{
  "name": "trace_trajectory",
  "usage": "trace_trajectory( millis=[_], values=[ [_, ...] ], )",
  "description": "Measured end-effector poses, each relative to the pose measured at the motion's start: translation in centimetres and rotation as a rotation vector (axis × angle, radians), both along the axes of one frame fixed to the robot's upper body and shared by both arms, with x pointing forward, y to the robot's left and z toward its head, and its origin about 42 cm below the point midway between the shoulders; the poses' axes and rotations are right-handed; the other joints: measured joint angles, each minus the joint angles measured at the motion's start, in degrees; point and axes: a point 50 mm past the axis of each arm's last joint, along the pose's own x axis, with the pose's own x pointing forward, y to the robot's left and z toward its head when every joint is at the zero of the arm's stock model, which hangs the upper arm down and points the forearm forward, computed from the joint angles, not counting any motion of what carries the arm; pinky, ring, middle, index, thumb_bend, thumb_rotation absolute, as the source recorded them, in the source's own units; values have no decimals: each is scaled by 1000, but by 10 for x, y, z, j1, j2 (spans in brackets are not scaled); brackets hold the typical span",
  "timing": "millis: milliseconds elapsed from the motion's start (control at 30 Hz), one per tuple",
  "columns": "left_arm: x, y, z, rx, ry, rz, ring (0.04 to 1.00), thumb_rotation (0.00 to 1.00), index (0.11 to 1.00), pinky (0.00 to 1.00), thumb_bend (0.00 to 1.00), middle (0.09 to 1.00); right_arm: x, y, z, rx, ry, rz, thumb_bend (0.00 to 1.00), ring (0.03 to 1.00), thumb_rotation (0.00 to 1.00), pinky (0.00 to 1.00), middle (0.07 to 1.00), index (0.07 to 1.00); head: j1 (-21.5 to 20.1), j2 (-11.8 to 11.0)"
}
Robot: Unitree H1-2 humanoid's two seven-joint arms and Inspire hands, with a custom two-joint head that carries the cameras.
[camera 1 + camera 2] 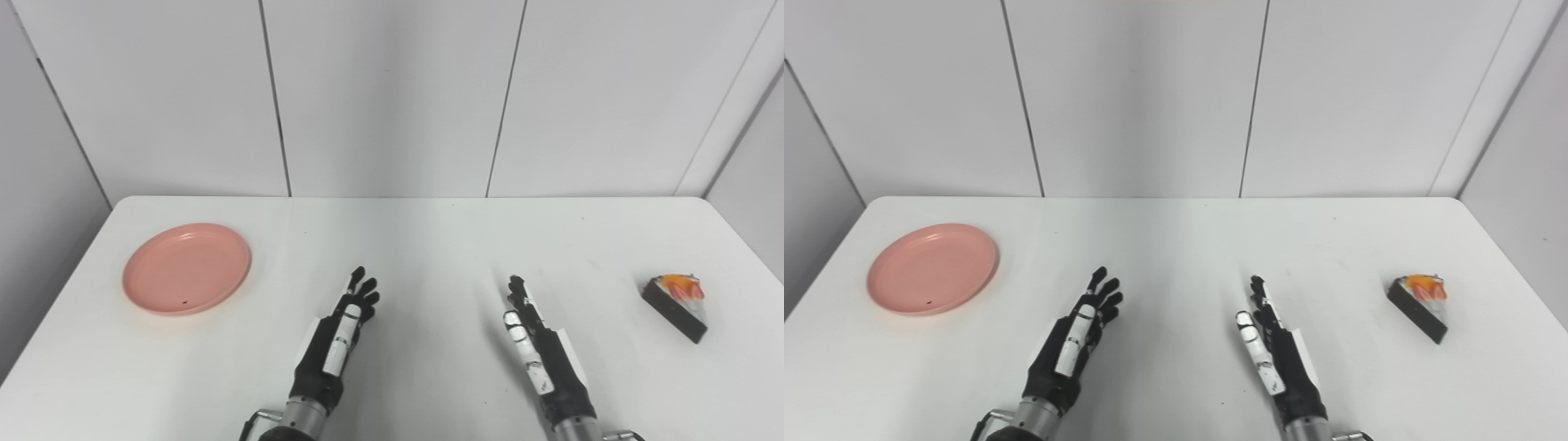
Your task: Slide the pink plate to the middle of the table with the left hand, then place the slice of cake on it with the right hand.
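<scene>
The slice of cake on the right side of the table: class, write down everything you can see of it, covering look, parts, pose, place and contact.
The wedge-shaped slice of cake has a dark, almost black side, a pale top and orange and red fruit pieces at its far, wider end. It looks like a toy model, though the material is unclear. It lies flat on the white table, near the right edge, its narrow tip pointing toward the robot. Nothing touches it but the table; the right hand lies apart, to its left.

Each robot hand [343, 334] black with white thumb plates (silver wrist cuffs)
</scene>
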Motion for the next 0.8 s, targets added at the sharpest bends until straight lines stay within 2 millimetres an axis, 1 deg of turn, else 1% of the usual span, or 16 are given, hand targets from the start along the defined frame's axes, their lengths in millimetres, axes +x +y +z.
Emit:
trace_trajectory(
  millis=[67, 100, 133, 267, 500, 800],
  values=[
    [1, -4, 0, 13, -7, 3, 953, 1000, 978, 949, 373, 967, 1, -5, -1, 3, 0, 8, 314, 983, 1000, 993, 999, 1000, 34, -13],
    [2, -8, 0, 10, -6, 8, 953, 1000, 978, 949, 372, 967, 1, -8, -1, 8, 2, 9, 314, 983, 1000, 994, 999, 1000, 34, -13],
    [3, -11, 0, 8, -5, 11, 956, 1000, 977, 952, 373, 966, 1, -11, -2, 10, 5, 8, 293, 985, 1000, 997, 1000, 1000, 45, -14],
    [3, -18, 0, 10, -6, 19, 964, 1000, 980, 958, 381, 971, 2, -18, -1, 28, -1, 9, 269, 996, 1000, 1000, 1000, 1000, 54, -24],
    [7, -25, -1, 13, -7, 4, 969, 1000, 982, 972, 389, 973, 4, -21, -2, 40, -8, 20, 231, 1000, 1000, 1000, 1000, 1000, 59, -27],
    [10, -28, -1, 13, -8, -3, 966, 1000, 982, 966, 378, 972, 9, -26, -2, 33, -20, 22, 258, 993, 1000, 1000, 1000, 1000, 59, -25]
  ],
)
